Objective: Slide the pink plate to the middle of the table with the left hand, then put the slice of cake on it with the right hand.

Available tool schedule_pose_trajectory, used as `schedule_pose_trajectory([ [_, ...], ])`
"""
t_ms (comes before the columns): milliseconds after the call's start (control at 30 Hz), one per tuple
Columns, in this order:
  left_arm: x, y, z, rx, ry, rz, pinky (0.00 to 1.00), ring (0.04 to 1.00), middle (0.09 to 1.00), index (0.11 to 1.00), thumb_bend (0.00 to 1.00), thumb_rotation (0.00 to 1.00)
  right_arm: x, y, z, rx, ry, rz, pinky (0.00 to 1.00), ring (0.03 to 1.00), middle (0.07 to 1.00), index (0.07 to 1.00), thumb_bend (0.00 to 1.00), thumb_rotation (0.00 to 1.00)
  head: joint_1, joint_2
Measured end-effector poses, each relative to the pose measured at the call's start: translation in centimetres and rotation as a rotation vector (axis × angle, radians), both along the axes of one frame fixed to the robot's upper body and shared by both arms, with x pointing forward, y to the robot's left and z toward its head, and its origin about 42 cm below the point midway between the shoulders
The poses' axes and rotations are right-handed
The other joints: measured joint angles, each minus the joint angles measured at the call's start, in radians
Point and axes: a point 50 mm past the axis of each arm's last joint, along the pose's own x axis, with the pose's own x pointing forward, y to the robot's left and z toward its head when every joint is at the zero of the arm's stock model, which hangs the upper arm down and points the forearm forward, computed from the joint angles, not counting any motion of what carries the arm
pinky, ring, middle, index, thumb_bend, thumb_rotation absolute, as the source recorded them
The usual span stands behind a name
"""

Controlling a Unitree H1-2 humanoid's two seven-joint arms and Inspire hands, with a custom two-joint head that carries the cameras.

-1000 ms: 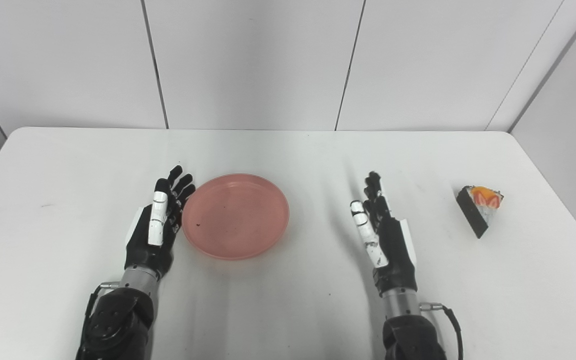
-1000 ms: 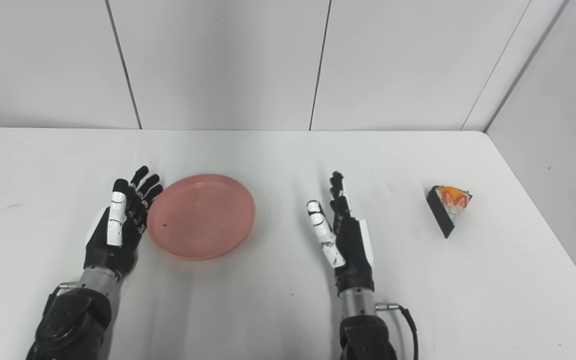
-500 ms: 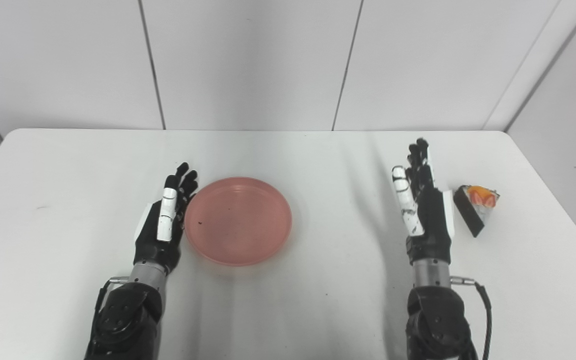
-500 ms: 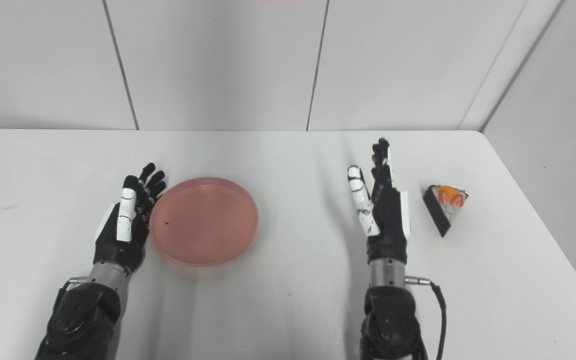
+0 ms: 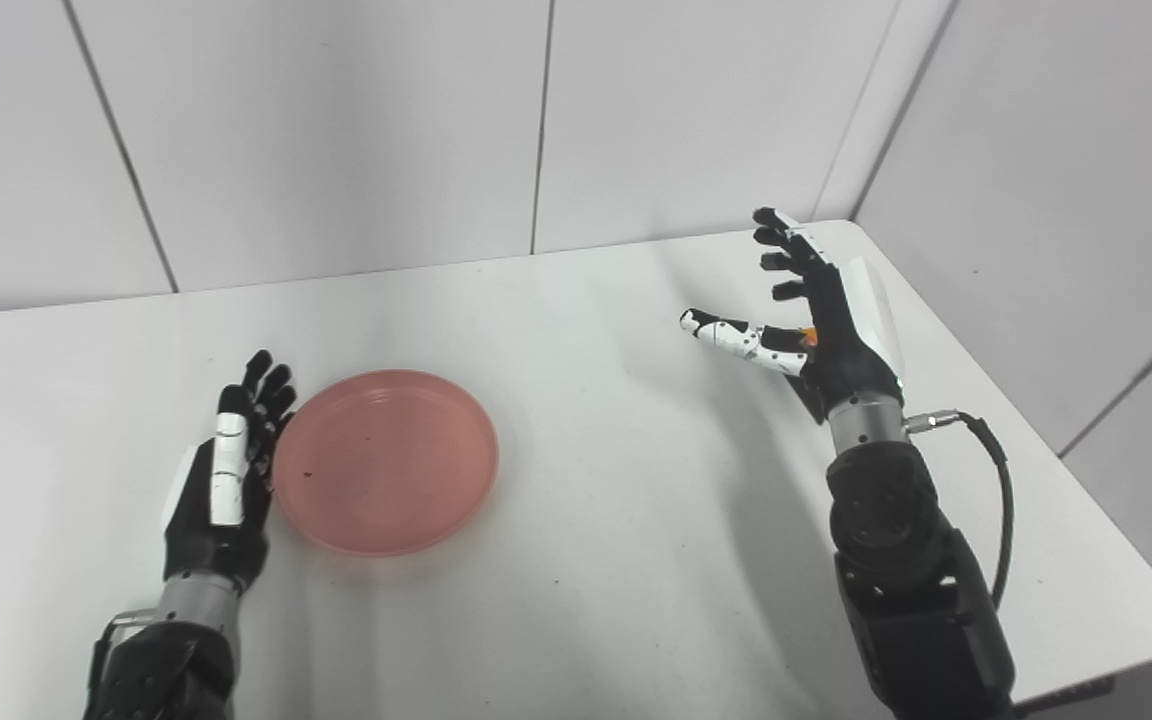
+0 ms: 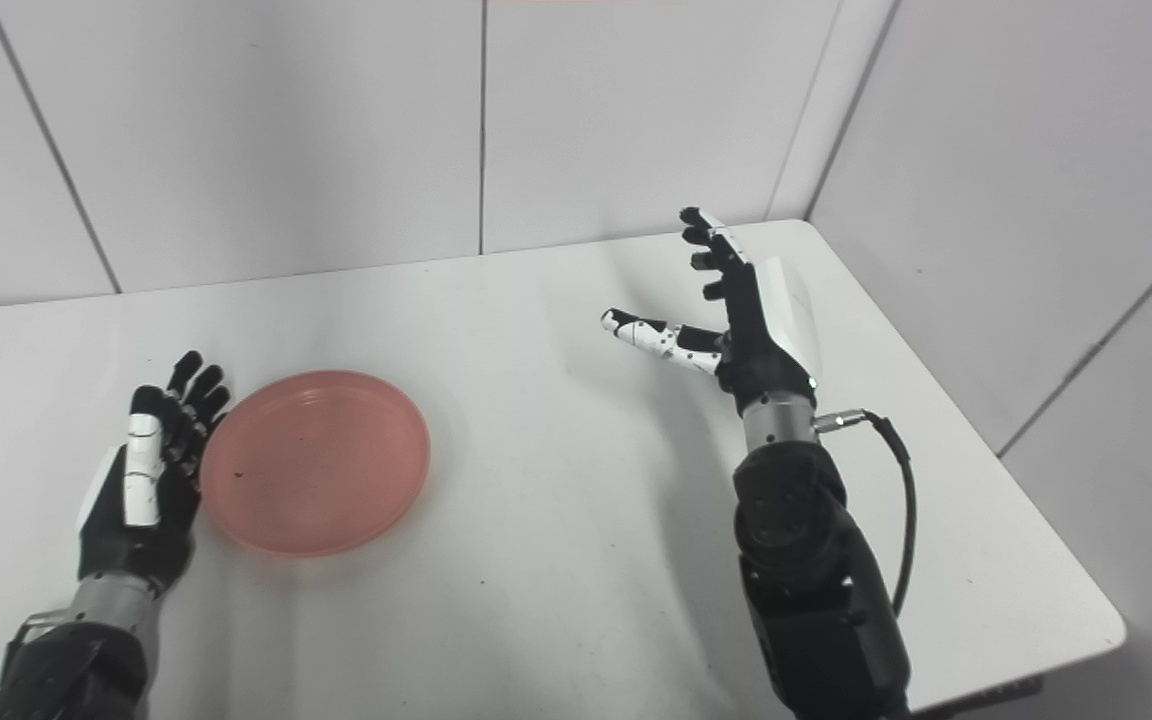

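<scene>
The pink plate lies flat on the white table, touching or just beside the inner edge of the left hand. That hand rests low by the table with its fingers stretched out straight and close together along the plate's left rim, holding nothing; whether they press the rim or only lie next to it cannot be told. The plate is bare apart from a small dark speck on its surface.

The right hand is raised above the far right part of the table, well apart from the plate. Its fingers are spread wide and a little curled, the thumb sticking out to the left, and nothing is in its grasp. The slice of cake is almost wholly hidden behind this hand: only a small orange bit shows at the base of the thumb, and part of its black side below the thumb. Whether the fingers touch it cannot be told.
</scene>
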Motion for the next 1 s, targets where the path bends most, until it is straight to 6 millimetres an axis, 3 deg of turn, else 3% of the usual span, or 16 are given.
schedule_pose_trajectory([
  [133,0.0,0.4,0.0,0.001,-0.002,-0.002,1.00,1.000,0.993,0.992,0.73,1.00,0.8,-1.7,0.2,-0.077,0.022,-0.130,0.68,0.791,0.825,0.801,0.76,0.27,-0.041,-0.005],
  [367,0.8,1.0,-0.2,-0.017,-0.005,-0.020,1.00,1.000,0.993,0.992,0.77,1.00,1.5,-3.7,-0.2,-0.177,0.073,-0.286,0.72,0.823,0.857,0.818,0.77,0.30,-0.095,-0.014],
  [600,1.0,1.6,-0.2,-0.009,-0.018,-0.020,1.00,0.997,0.985,0.979,0.76,1.00,1.2,-5.8,-0.8,-0.187,0.111,-0.374,0.76,0.848,0.866,0.813,0.78,0.31,-0.097,-0.017],
  [733,1.0,1.6,-0.2,-0.008,-0.019,-0.023,1.00,1.000,0.993,0.988,0.76,1.00,1.4,-6.2,-1.5,-0.187,0.150,-0.382,0.75,0.843,0.863,0.816,0.80,0.36,-0.094,-0.018],
  [1000,0.9,1.6,-0.2,-0.007,-0.020,-0.025,1.00,0.999,0.985,0.981,0.76,1.00,2.2,-6.3,-3.3,-0.183,0.233,-0.363,0.68,0.816,0.866,0.822,0.83,0.35,-0.081,-0.020],
])
